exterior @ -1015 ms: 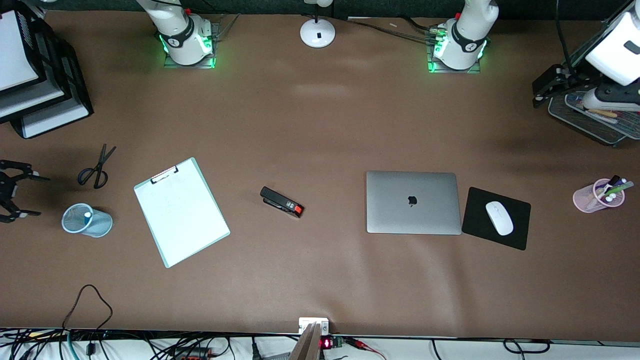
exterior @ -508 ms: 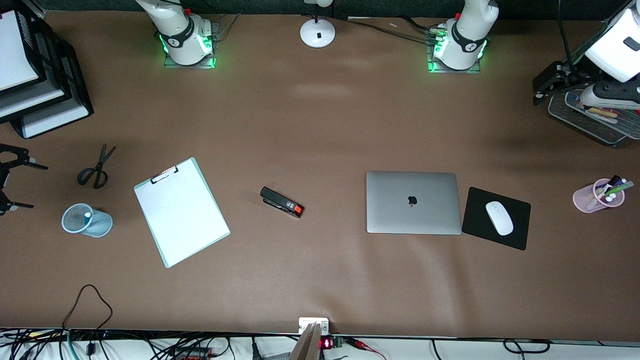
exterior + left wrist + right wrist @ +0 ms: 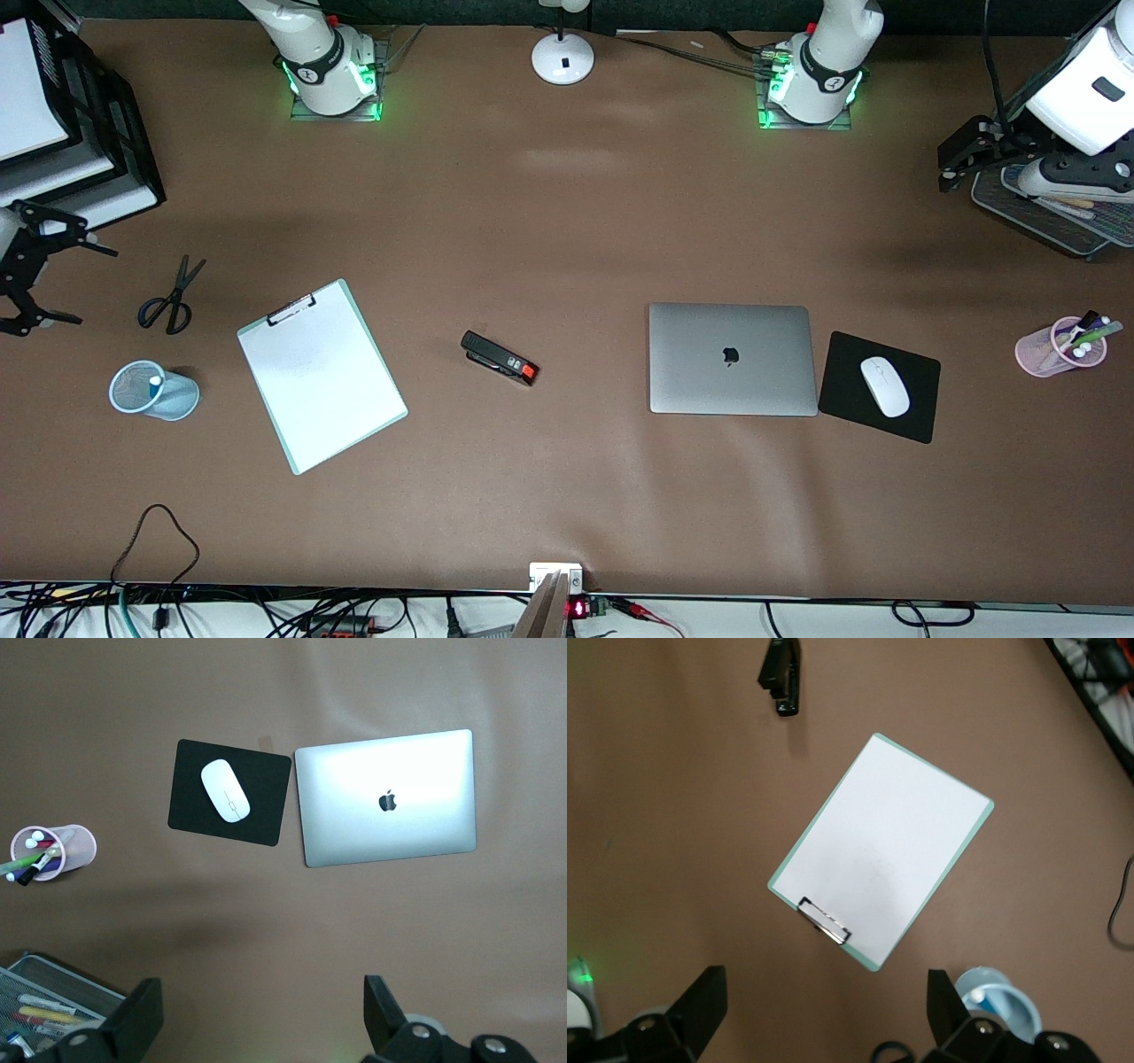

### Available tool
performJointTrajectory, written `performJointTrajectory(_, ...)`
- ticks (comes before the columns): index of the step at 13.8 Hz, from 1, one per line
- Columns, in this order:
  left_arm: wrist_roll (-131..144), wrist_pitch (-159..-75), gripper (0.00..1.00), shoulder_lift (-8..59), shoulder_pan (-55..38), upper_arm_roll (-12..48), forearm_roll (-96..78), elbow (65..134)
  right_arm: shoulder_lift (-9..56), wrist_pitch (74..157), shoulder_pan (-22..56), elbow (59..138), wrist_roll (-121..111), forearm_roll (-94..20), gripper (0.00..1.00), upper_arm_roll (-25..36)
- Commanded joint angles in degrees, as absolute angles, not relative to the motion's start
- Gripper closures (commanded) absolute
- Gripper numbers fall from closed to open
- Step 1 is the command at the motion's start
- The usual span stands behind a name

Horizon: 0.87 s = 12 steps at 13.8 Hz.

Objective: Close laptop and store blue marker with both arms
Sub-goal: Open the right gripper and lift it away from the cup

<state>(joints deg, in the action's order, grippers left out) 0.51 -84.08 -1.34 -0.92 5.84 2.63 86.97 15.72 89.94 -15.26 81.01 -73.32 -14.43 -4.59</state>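
Now, laptop [image 3: 732, 359] shut — left gripper [image 3: 261, 1010] jaws wide, right gripper [image 3: 824, 1005] too

Mid worktop [image 3: 567, 221]: bare between the arm bases and the row of things.
Row: clipboard [image 3: 321, 376], stapler [image 3: 499, 357], shut laptop [image 3: 732, 358] lie well apart, with open gaps.
Laptop side: mousepad [image 3: 850, 399] just beside it.
Front strip: bare worktop nearer the camera.

The laptop [image 3: 732, 358] has a smooth matt metal lid. The mousepad [image 3: 880, 387] looks matt black, the mouse [image 3: 884, 386] glossy white plastic. The table [image 3: 567, 221] is matt brown.
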Motion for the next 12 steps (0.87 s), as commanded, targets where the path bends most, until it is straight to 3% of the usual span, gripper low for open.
performJointTrajectory(1,-0.97,-84.64,0.00,-2.29,-1.32,5.19,1.76,87.63,12.48,90.09,-12.93,84.20,-62.26,-12.57,0.00,-4.48)
performJointTrajectory(9,-0.97,-83.85,0.00,-2.46,-0.71,4.84,-0.69,88.33,11.95,87.37,-8.18,84.55,-23.53,-12.39,0.00,-4.48)
performJointTrajectory(12,-0.97,-84.11,0.00,-2.46,0.44,4.92,-3.69,88.86,10.64,85.87,-4.50,84.46,-9.09,-6.18,0.00,-4.39)
